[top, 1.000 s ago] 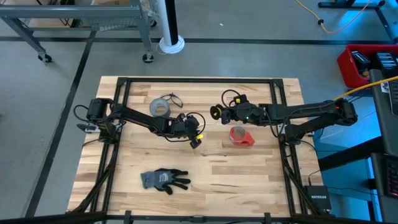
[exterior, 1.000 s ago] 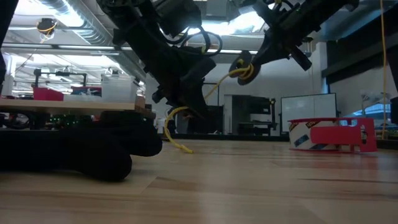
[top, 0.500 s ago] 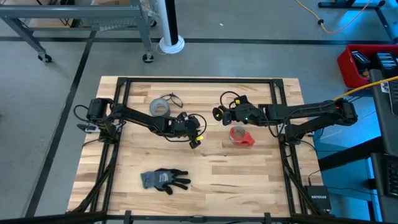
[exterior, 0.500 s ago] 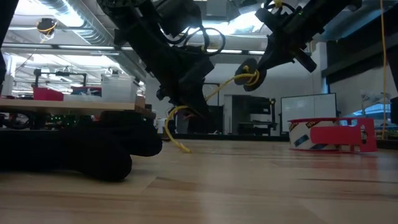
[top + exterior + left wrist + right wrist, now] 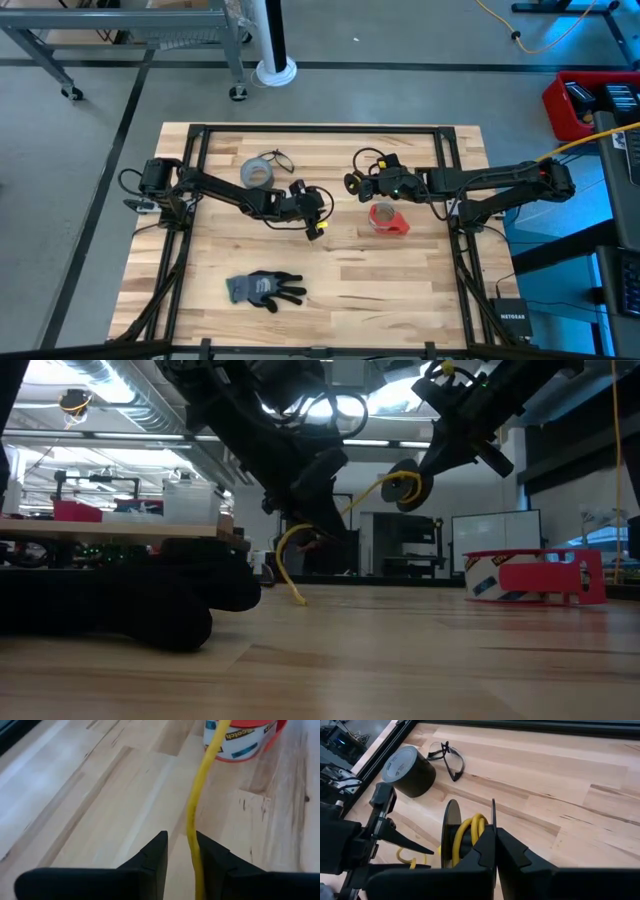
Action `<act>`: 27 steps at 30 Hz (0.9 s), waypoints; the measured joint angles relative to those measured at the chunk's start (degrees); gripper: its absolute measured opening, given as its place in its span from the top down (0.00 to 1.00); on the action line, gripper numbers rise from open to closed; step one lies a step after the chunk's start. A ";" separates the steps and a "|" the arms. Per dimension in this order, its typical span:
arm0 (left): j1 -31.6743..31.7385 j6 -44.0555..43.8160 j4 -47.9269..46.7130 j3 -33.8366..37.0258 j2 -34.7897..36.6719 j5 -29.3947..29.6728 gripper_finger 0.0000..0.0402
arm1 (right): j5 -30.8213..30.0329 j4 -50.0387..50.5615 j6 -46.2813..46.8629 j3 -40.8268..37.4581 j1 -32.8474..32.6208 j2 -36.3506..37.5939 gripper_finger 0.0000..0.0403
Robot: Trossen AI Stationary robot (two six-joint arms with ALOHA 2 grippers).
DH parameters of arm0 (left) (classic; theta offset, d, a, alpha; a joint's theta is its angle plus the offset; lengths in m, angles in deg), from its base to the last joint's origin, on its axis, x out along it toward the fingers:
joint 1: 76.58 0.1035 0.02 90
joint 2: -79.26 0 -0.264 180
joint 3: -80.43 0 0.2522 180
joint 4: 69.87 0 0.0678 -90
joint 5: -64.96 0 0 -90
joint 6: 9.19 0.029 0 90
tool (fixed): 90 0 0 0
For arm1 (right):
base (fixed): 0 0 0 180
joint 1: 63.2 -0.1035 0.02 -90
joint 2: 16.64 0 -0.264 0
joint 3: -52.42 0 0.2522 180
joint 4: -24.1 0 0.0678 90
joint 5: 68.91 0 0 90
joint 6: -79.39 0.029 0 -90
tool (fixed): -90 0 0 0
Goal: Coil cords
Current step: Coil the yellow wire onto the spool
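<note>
While the high view only hints at it, the right wrist view shows the yellow cord [image 5: 470, 832] wound on a black spool [image 5: 451, 832] clamped in the shut right gripper [image 5: 495, 851] at frame centre. The left gripper [image 5: 178, 851], part-closed, has the cord loose between its fingers mid-frame. Since earlier, the spool has drifted slightly right in the low view.

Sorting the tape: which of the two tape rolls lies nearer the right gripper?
The red tape roll, just beside the right gripper. The grey tape roll lies across the table, by the glasses.
</note>
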 joint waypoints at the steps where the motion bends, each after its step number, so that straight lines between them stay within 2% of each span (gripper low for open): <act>1: 0.00 0.06 0.00 0.00 0.00 0.00 0.81 | 0.00 0.00 -0.03 0.00 0.00 0.00 0.99; 10: 0.02 0.08 -0.04 0.00 0.00 1.04 0.82 | 0.00 0.00 -0.06 0.00 0.00 0.00 0.99; 13: 0.02 -0.39 -0.15 0.00 0.00 1.70 0.85 | 0.04 -0.02 0.60 0.00 -0.06 0.00 0.99; 19: 0.24 0.44 -0.81 0.00 0.00 1.73 0.98 | 1.99 -0.48 1.49 0.00 -0.07 0.00 0.99; 27: 1.33 0.80 -2.90 -0.02 0.00 0.83 1.00 | 2.01 -1.98 1.54 0.00 -0.07 0.00 0.99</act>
